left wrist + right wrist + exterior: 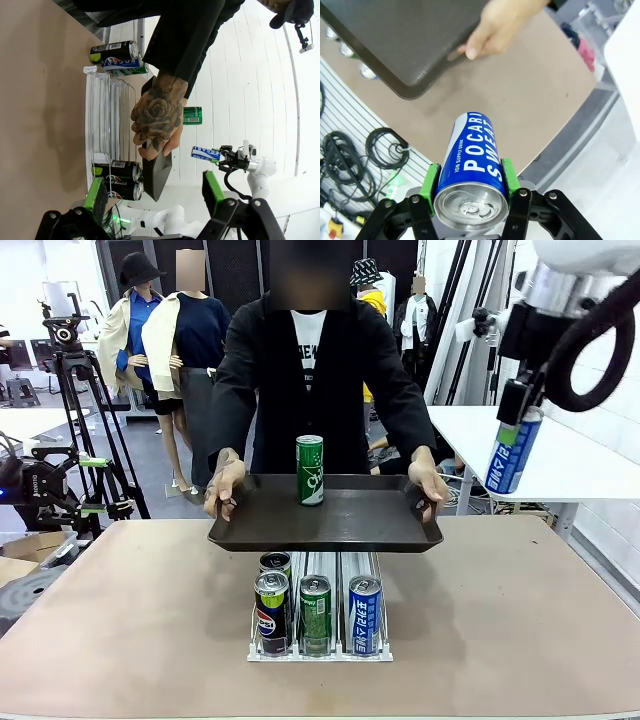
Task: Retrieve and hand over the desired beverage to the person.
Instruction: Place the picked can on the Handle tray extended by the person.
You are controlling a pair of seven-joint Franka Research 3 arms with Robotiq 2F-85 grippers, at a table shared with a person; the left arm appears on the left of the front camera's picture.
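Looking across the matte tan counter [120,610] from the front, I see the person [310,380] at the far side holding a dark, shallow rectangular tray [325,515] with both hands, a slim green can [310,470] upright on it. Below the tray, a clear wire-and-plastic rack [320,625] holds more cans in lanes. High at the right, my right tool [515,425] hangs over a white side table, clamped on a blue can [512,452].

On my left wrist view, the left tool [152,192] stands wide apart with nothing between its green pads; beyond it, the person's hand [157,117] grips the tray edge.

On my right wrist view, green pads press both sides of the glossy blue aluminium cylinder, printed POCARI SWEAT.
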